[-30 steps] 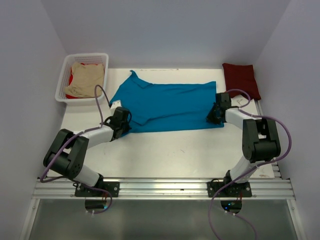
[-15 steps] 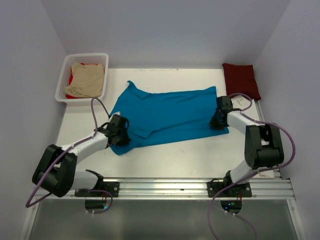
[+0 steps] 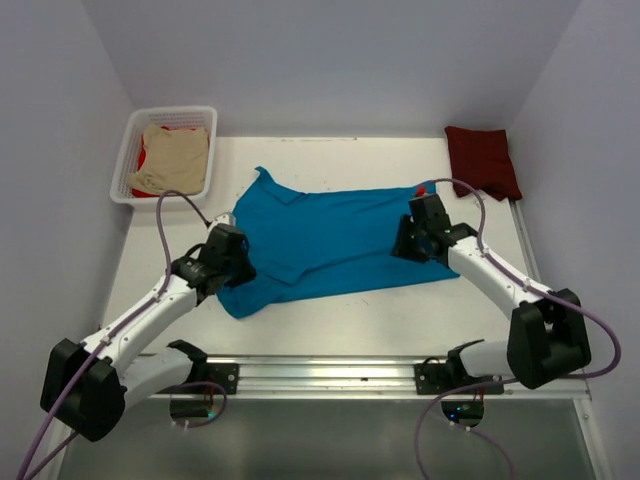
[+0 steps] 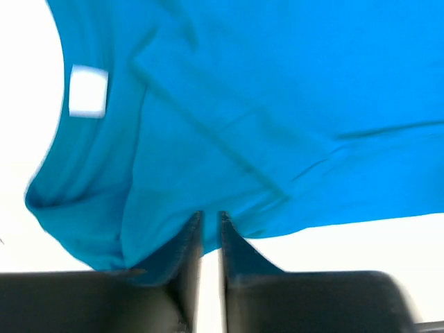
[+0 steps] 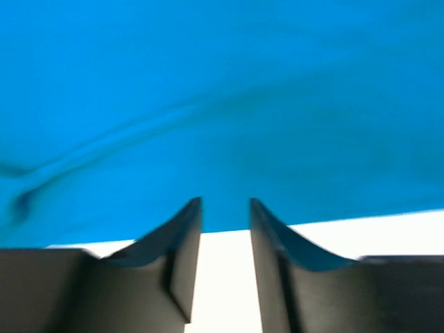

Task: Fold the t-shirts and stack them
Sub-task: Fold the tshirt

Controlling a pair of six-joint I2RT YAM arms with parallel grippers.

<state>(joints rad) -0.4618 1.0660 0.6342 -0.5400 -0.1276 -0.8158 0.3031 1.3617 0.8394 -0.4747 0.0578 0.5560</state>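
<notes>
A teal-blue t-shirt (image 3: 325, 235) lies spread across the middle of the table, collar to the left. Its white neck label (image 4: 89, 91) shows in the left wrist view. My left gripper (image 3: 233, 265) sits at the shirt's near left edge. Its jaws stand a narrow gap apart, and the cloth's edge (image 4: 277, 104) lies at the fingertips (image 4: 192, 223). My right gripper (image 3: 405, 245) is over the shirt's right end, open, with bare table between its fingers (image 5: 187, 211) and teal cloth (image 5: 222, 90) just past them. A folded dark maroon t-shirt (image 3: 483, 160) lies at the back right.
A white lattice basket (image 3: 128, 150) stands at the back left with a beige shirt (image 3: 175, 158) over a red one (image 3: 143, 160). Grey walls close in both sides. A metal rail (image 3: 320, 375) runs along the near edge.
Both grippers were shut on the teal shirt's near edge and pulled it toward me; now both have parted. The right arm has risen and shifted a little left over the shirt.
</notes>
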